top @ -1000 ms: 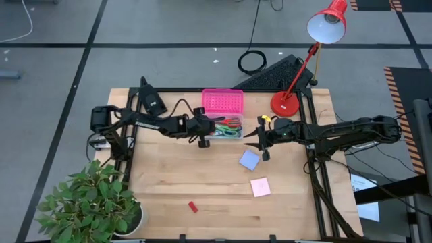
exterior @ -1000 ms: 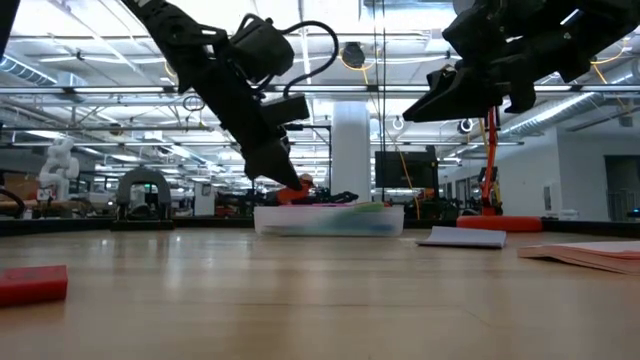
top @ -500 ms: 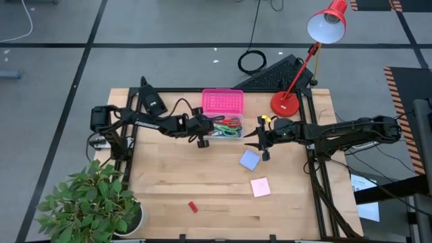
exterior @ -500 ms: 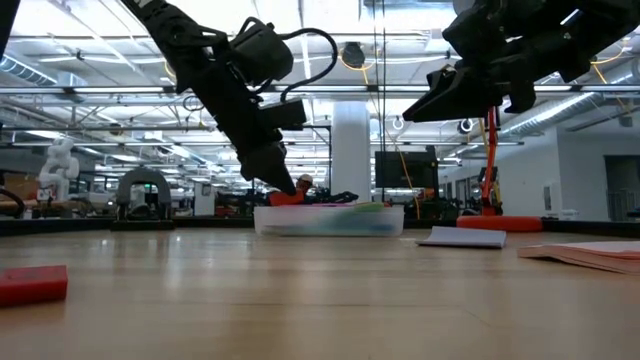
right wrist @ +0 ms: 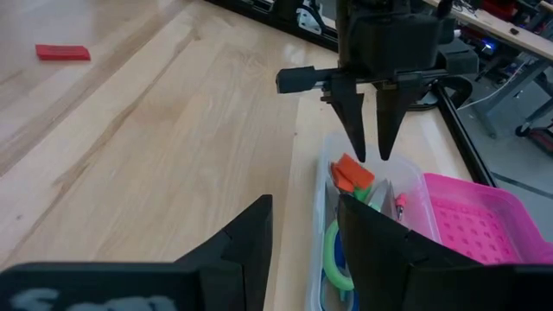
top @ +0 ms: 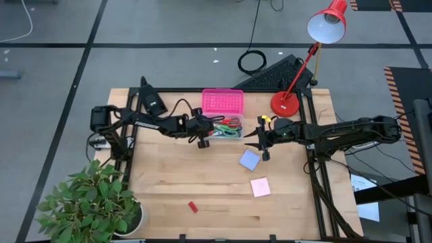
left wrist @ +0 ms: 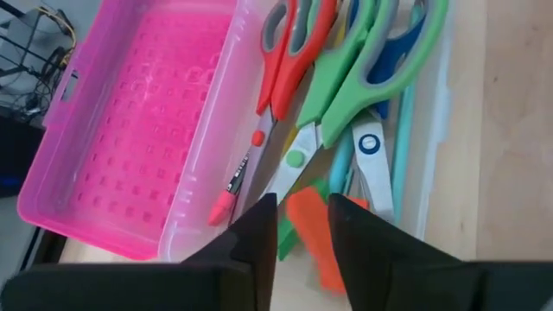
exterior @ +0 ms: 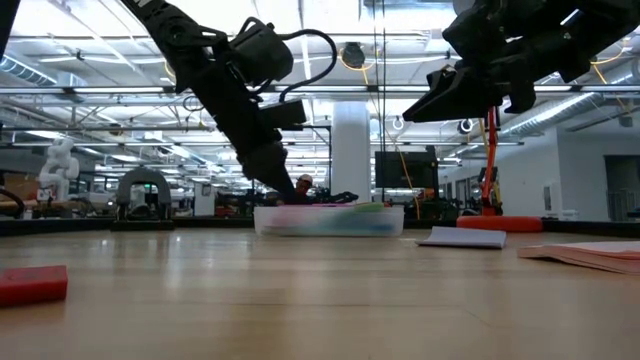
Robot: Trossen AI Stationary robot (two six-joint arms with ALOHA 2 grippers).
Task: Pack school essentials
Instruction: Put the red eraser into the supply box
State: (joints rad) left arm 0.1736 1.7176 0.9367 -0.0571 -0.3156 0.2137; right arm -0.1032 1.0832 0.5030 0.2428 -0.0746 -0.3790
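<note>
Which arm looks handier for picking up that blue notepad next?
Probably the right. The right gripper hangs open and empty just beside the blue notepad, while the left gripper is open over the clear box, farther off.

My two arms are dark, close to black, built of slim jointed segments with boxy housings at the wrists. A black cable loops over my left arm [top: 158, 123]. My right arm [top: 337, 131] carries what may be a small yellow tag near its wrist. Each arm ends in two tapered, matte black fingers [left wrist: 259, 238].
</note>
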